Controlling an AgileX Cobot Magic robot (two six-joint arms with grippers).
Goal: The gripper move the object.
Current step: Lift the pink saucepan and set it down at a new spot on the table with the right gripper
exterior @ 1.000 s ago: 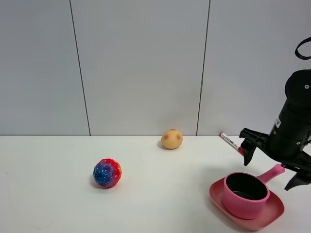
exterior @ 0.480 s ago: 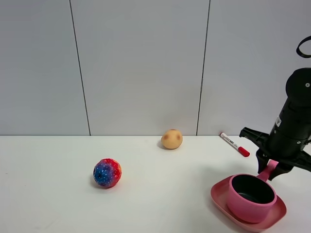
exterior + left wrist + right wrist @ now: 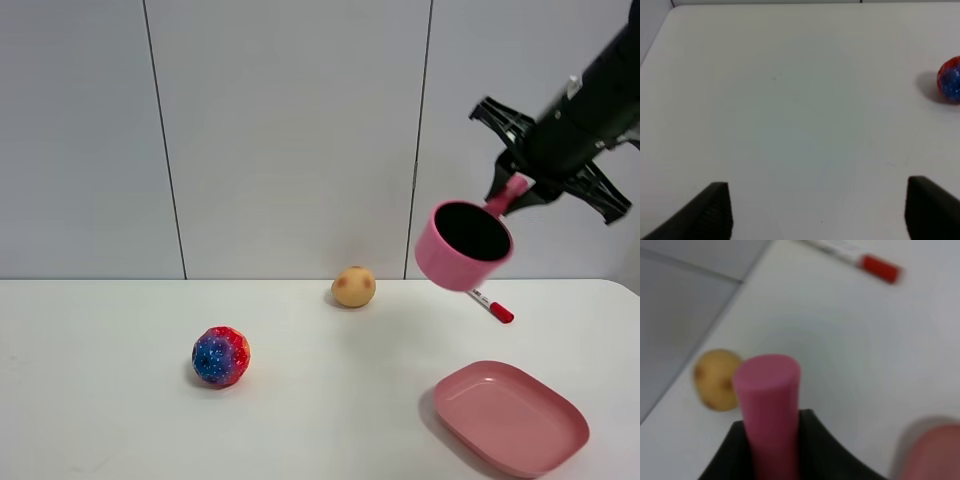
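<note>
Over white table (image 3: 300, 400), saucepan (image 3: 462, 248) handle up-right

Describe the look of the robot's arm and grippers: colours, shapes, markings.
The right arm is black and rounded, with a small white patch. The right gripper is black and angular, with splayed side brackets. The left gripper shows only as two dark, blocky fingers.

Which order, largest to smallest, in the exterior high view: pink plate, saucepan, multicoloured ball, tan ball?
1. pink plate
2. saucepan, held in the air, so its rank is less sure
3. multicoloured ball
4. tan ball; it lies farther back, so these two may be alike
</note>
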